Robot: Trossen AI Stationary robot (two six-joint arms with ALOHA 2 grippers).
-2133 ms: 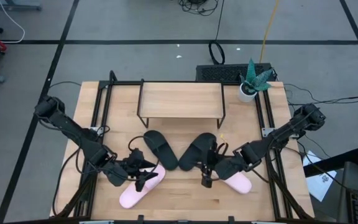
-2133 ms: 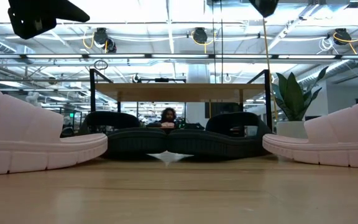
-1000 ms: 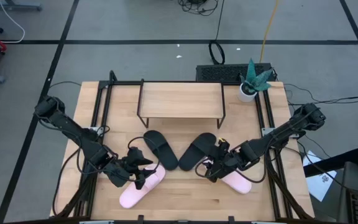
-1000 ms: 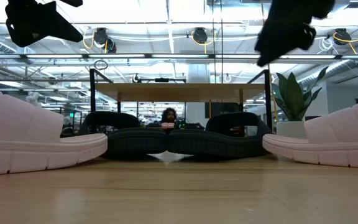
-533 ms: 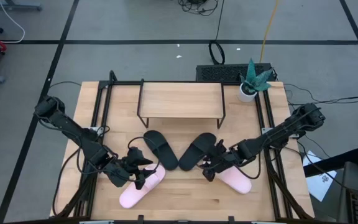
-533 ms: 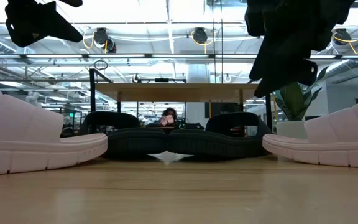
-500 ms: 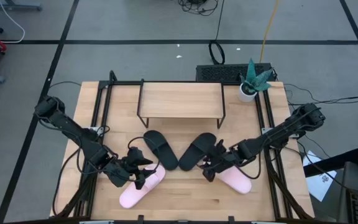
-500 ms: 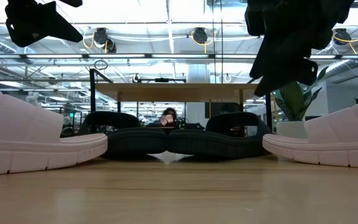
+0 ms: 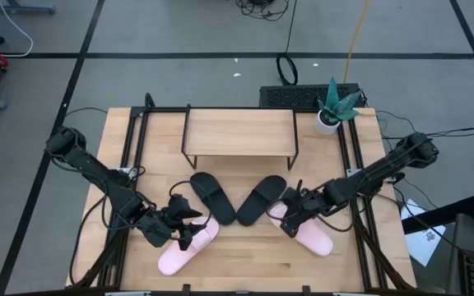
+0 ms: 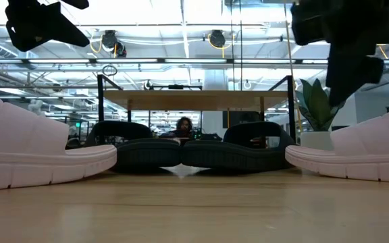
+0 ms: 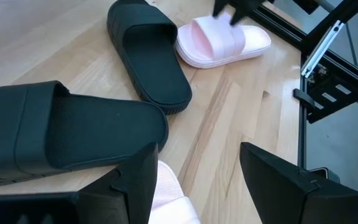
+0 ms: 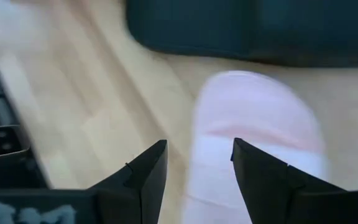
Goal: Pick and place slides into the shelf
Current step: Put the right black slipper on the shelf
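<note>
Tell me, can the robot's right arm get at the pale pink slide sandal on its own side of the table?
Probably yes. The right gripper hangs just over the toe end of that pale pink slide sandal with its fingers open, and nothing lies between them. The matte black slide sandal sits beside it, out of the way.

Overhead and table-level cameras share 4 slides [image 9: 213, 197].

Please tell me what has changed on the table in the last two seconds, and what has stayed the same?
The right gripper swung from beside the right black slide toward the table's right side and now hangs, open, over the right pink slide. It took hold of nothing. The left gripper stayed open over the left pink slide; all four slides and the shelf kept their places.
</note>
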